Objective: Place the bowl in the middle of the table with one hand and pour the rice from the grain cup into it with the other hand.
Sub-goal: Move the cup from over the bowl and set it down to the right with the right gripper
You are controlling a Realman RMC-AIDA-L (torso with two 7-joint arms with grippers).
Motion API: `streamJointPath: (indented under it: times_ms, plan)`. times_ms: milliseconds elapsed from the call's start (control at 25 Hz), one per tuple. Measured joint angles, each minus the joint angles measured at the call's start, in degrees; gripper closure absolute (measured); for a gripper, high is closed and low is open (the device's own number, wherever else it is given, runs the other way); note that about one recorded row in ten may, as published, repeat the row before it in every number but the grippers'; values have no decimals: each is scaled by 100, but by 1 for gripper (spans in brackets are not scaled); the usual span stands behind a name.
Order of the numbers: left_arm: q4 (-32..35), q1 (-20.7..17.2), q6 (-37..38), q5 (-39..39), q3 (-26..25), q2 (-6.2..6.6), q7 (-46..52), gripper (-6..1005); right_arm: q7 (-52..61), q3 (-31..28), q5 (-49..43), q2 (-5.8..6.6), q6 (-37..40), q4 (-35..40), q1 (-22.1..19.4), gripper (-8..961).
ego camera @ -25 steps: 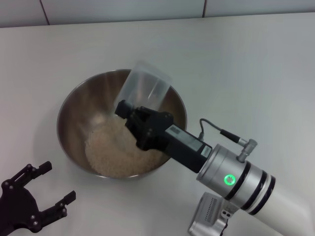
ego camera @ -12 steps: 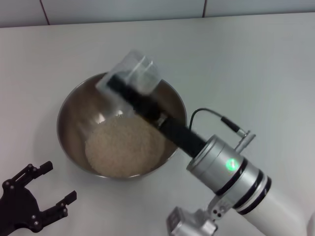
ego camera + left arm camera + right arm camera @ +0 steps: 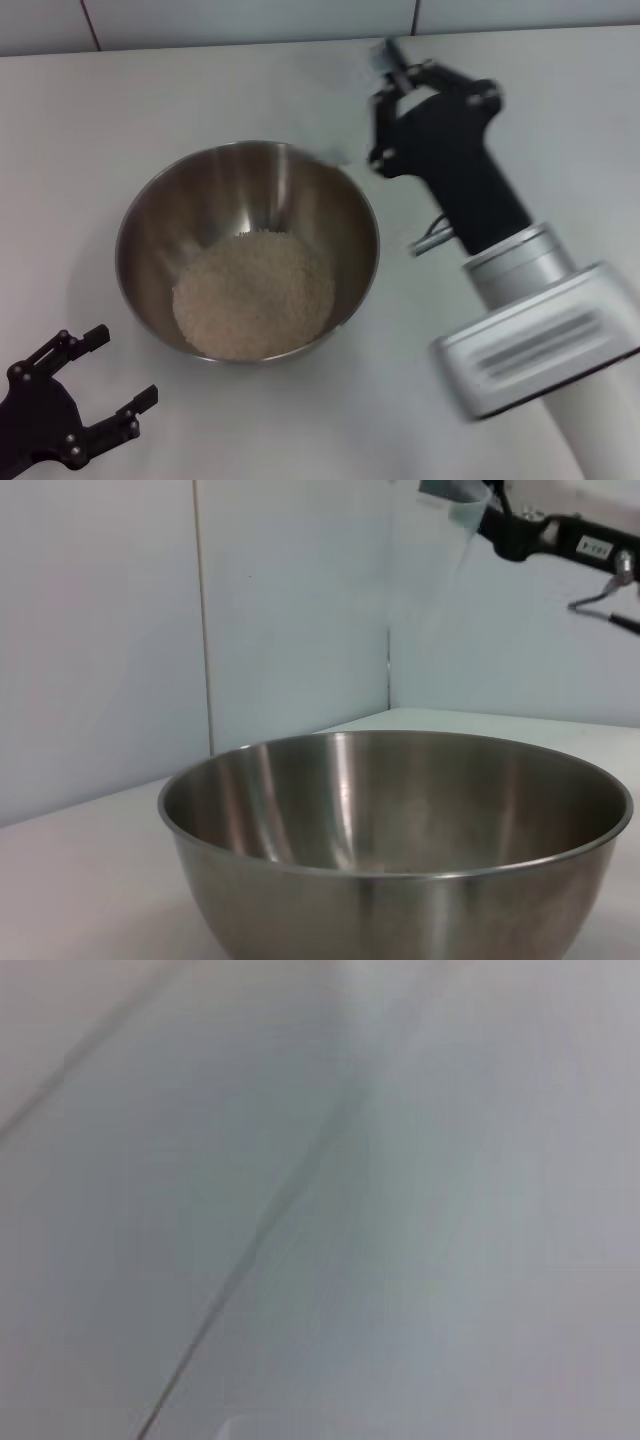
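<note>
The steel bowl stands mid-table with a mound of rice in it. My right gripper is beyond the bowl's far right rim, raised and motion-blurred. It is shut on the translucent grain cup, which shows only as a faint smear. In the left wrist view the cup hangs high above the bowl, held by the right gripper; the rice is hidden there by the bowl's wall. My left gripper is open and empty at the near left, apart from the bowl.
The white table runs back to a tiled wall. The right arm's silver wrist stretches over the table's right side. The right wrist view shows only a blurred pale surface with a dark seam.
The right gripper has swung the cup from over the bowl out past its far right rim. The rice mound in the bowl is now fully uncovered. The left gripper has not moved.
</note>
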State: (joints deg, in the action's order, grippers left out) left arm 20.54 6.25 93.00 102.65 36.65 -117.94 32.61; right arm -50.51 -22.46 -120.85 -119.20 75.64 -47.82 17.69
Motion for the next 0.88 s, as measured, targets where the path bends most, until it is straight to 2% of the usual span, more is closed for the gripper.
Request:
streamJointPath:
  times_ms: [120,160,240,360,480,880]
  plan:
    - [2,-1,3,-1,0,-1,0,136,1642,-304,-28,1,89,511,-56,934]
    - [-3,-1,6,-1,0,-1,-9,136,2538,-490,-20,-3,143,958,-11,934]
    - [-7,-2,13,-1,0,-1,-14,136,2988,-590,-17,-4,146,1190,28,934]
    - [-13,-1,50,-1,0,0,-21,136,4299,-702,-12,-32,148,2256,224,934]
    - [-14,5,112,-1,0,0,-18,136,4622,-703,-5,-44,65,2664,260,935]
    - [3,8,157,0,-24,0,-1,136,4632,-462,-68,-53,-691,2925,397,935]
